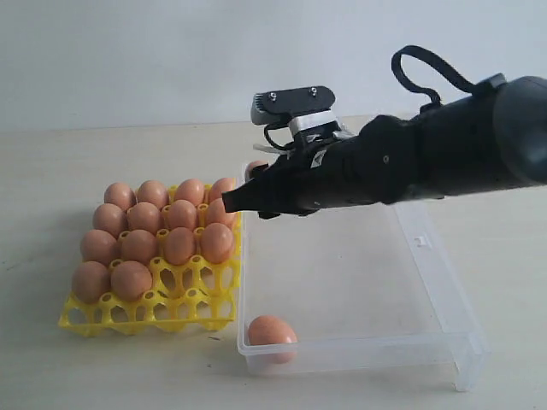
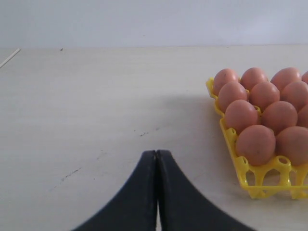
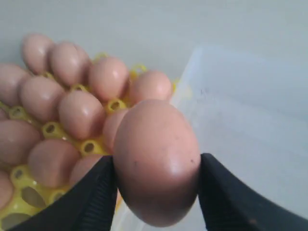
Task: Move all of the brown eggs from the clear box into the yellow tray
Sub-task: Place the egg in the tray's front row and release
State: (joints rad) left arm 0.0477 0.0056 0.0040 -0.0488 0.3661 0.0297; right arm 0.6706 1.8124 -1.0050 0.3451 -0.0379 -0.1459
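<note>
My right gripper point(image 3: 157, 169) is shut on one brown egg point(image 3: 156, 159), a black finger against each side. In the exterior view that gripper point(image 1: 244, 195) hangs over the clear box's point(image 1: 367, 352) far left corner, beside the yellow tray point(image 1: 149, 314). Several brown eggs point(image 1: 141, 243) fill the tray's back rows, and its front right cups are bare. Another brown egg point(image 1: 272, 330) lies in the box's near left corner. My left gripper point(image 2: 156, 154) is shut on nothing, well above the table left of the tray point(image 2: 250, 185); it is out of the exterior view.
The pale tabletop point(image 1: 51, 171) stretches around the tray and box to a plain wall behind. My right arm point(image 1: 444, 149) spans the box from the right. A small clasp tab point(image 1: 420, 242) sits on the box's right wall.
</note>
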